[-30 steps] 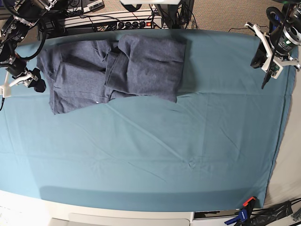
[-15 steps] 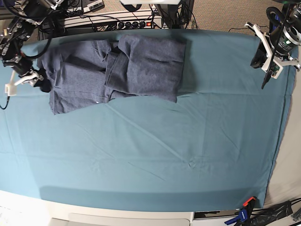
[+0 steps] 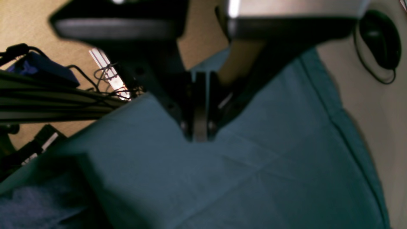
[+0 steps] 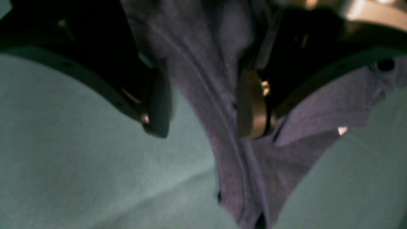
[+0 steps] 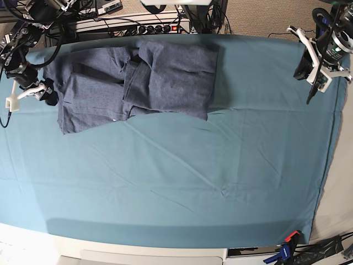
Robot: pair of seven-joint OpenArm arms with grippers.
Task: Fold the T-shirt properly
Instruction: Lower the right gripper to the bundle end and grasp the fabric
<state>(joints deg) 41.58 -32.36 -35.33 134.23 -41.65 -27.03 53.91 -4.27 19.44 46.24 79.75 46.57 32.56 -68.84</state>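
one edge of the t-shirt (image 4: 222,133) sits between your right gripper (image 4: 203,105) jaws — spread wide, not yet pinching. close on it next; your left gripper (image 3: 200,127) hangs clamped and empty, far right.

A: What sort of place is this?

B: A robotics lab bench. A teal table cloth (image 5: 182,182) covers the work table, with a robot arm mounted at each far corner.

A: Anything else?

B: Power strips (image 5: 138,25) with a lit red switch and tangled cables (image 5: 66,16) behind it, a clamp (image 5: 284,251) at the near edge, carpet floor (image 5: 259,16) beyond.
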